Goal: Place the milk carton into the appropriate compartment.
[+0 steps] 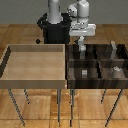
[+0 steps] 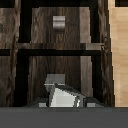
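Note:
The milk carton (image 2: 61,92) is a small grey box with a paler peaked top, held between the fingers of my gripper (image 2: 64,103). In the exterior view the gripper (image 1: 81,49) hangs over the far left compartment of the dark wooden compartment bin (image 1: 68,70), with the carton (image 1: 81,50) at its tips, at about rim height. The gripper is shut on the carton. The fingers are mostly hidden at the edge of the wrist view.
A squat grey cube (image 2: 59,22) sits in the neighbouring near left compartment (image 1: 85,73). Other small grey items (image 1: 116,71) (image 1: 113,49) stand in the compartments at the exterior view's right. A large pale wooden bin (image 1: 10,62) stands at the exterior view's left.

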